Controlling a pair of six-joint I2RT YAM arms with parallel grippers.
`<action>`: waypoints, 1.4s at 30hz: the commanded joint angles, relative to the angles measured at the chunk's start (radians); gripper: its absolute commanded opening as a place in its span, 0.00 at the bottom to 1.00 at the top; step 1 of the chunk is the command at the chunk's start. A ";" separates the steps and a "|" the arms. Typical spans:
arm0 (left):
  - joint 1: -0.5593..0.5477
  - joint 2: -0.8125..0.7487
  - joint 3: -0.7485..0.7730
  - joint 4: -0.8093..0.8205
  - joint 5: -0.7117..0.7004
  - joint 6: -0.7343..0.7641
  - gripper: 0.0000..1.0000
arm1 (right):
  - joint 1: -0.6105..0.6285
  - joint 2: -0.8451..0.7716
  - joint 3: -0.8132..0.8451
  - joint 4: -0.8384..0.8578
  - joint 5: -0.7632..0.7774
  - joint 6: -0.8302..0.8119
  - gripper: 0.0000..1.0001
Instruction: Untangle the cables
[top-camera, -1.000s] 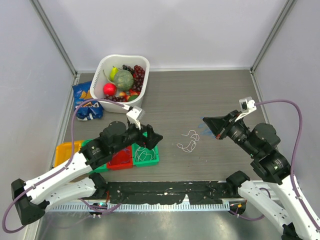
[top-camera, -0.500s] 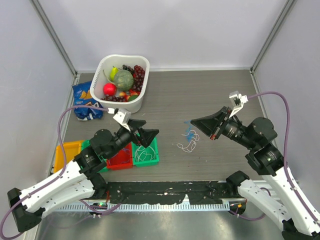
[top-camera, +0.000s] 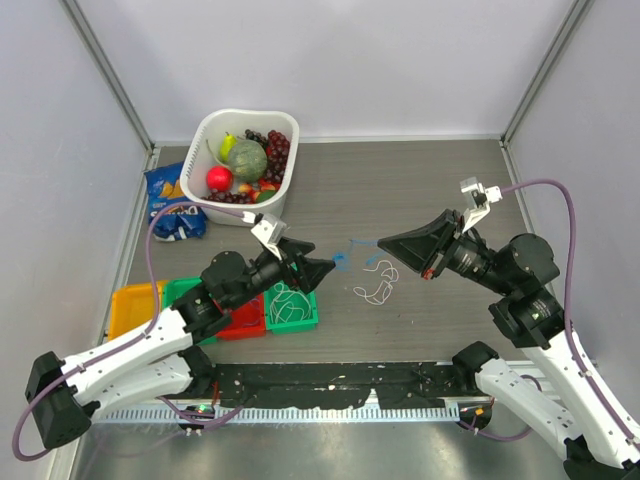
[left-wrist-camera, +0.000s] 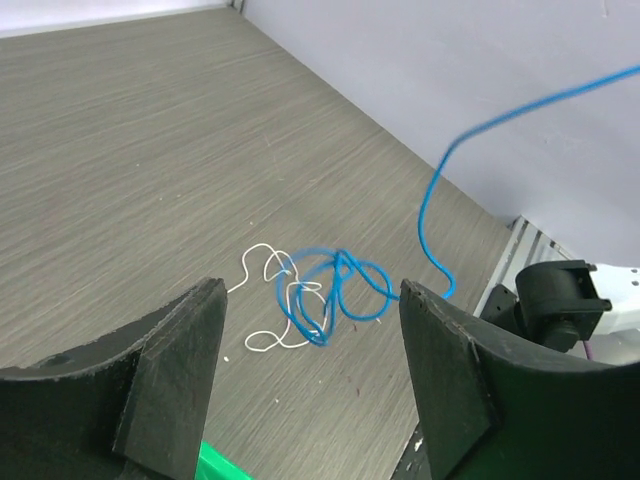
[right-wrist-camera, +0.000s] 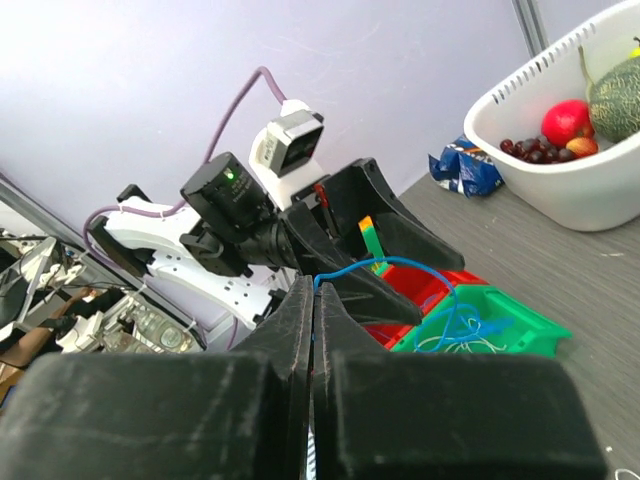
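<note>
Shut tight at the right hand (right-wrist-camera: 312, 288), fingers pressed flat together, with the blue cable (left-wrist-camera: 338, 270) nipped between the very tips. From that pinch, out in a long slack arc toward the left hand (top-camera: 322, 270), clear of the surface (top-camera: 440, 180) — strung through the air between the two hands.

Spread wide at the left hand, both fingers (left-wrist-camera: 170, 370) well apart, gripping nothing. Just ahead of those tips, in the gap between them, a knotted loop of the blue cable; close against the right-side finger, though cannot tell whether touching.

Past the loop and lower, flat on the surface and under the right hand's tips, the white cable (top-camera: 375, 288) in loose curls. Seen from the left wrist, overlapped by the blue loop; cannot tell whether caught up with it or merely behind it.

Back beneath the left hand's wrist, a green bin (top-camera: 308, 320) with thin pale strands (top-camera: 285, 303) lying inside, too fine to tell apart. Beside that, farther back along the left arm, a red bin (top-camera: 243, 322), then an orange bin (top-camera: 130, 298).

Well off to the left hand's outer side, a blue snack bag (top-camera: 170, 205) on the surface. Beside the bag — on the side nearer the hands, well apart from both hands — a white basket (top-camera: 246, 113) holding fruit (top-camera: 245, 160).
</note>
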 joint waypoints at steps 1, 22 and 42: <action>0.010 0.010 -0.011 0.121 0.046 0.014 0.73 | -0.002 0.011 0.046 0.109 -0.030 0.050 0.01; 0.022 0.170 0.022 0.299 0.287 -0.053 0.82 | -0.002 0.033 0.112 0.172 -0.027 0.119 0.01; 0.022 0.268 0.093 0.376 0.476 -0.090 0.73 | -0.003 0.056 0.129 0.207 -0.030 0.131 0.01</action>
